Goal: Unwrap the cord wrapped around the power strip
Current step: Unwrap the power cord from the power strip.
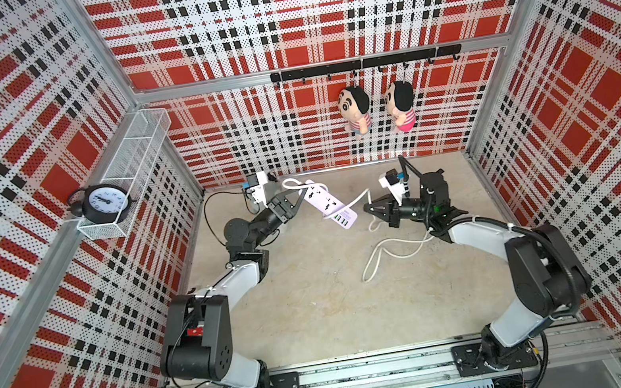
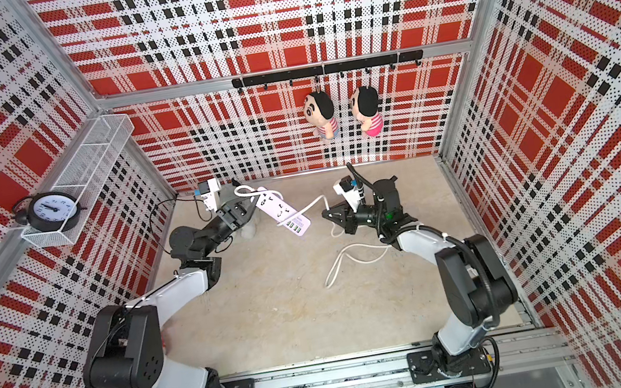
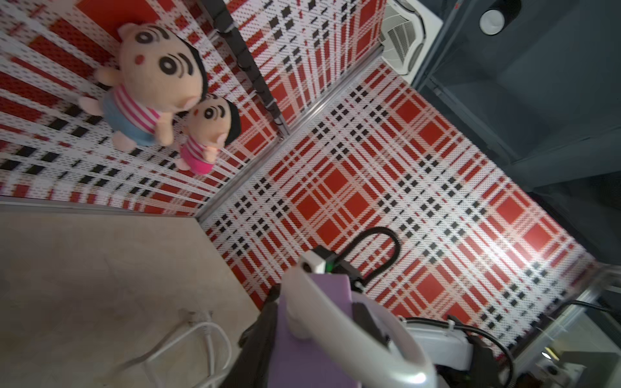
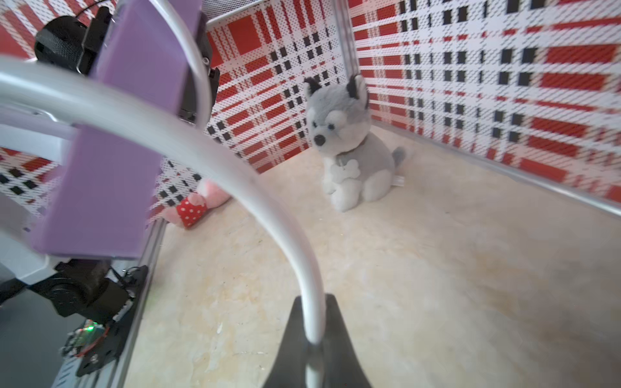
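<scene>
Left gripper (image 1: 298,199) is clenched on one end of the power strip (image 1: 330,203). In both top views the strip sits just above the middle of the frame. It slants down to the right with its white socket face up and its USB end lowest. It seems held clear of the tabletop (image 1: 317,306), though the top views do not settle that.

Right gripper (image 1: 368,208), just right of the strip's USB end, is pinched tight on the cord (image 1: 359,197). The right wrist view shows its dark fingers (image 4: 289,342) pressed onto the white cable at the bottom centre of the frame. From that grip the cord arches up and left to the lavender back of the strip, which fills the upper left.

In a top view, one turn of cord crosses the strip near the USB ports, and a small loop stands out past the strip's upper end, beside the left gripper. Below the right gripper, slack cord lies in loose loops on the tabletop, right of centre.

The right wrist view also shows a husky plush (image 4: 349,144) sitting upright near the centre top, with a pink plush (image 4: 191,208) lying left of it. In a top view, two dolls (image 1: 355,107) hang from a black hook rail (image 1: 364,64) on the back wall. At the left, a clock (image 1: 105,200) rests in a wire basket (image 1: 135,146).
</scene>
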Robot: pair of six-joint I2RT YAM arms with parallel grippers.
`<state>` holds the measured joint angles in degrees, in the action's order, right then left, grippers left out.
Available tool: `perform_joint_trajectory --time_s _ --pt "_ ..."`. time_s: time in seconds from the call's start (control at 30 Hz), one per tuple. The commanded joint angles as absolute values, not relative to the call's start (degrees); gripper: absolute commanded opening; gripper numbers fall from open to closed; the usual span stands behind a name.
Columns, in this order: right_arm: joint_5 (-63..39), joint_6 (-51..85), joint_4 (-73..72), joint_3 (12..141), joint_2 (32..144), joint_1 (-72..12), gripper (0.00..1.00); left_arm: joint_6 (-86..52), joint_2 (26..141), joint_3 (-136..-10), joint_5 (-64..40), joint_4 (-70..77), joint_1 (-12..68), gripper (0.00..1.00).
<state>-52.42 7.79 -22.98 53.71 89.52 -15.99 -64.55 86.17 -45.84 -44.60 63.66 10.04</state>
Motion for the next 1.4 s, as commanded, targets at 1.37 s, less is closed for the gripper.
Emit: perform_joint_trajectory --time_s 1.37 --pt "-18.37 2.81 6.20 59.84 81.12 -0.60 0.00 -31.43 87.95 -53.30 -39.16 19.59 7.71 0.00"
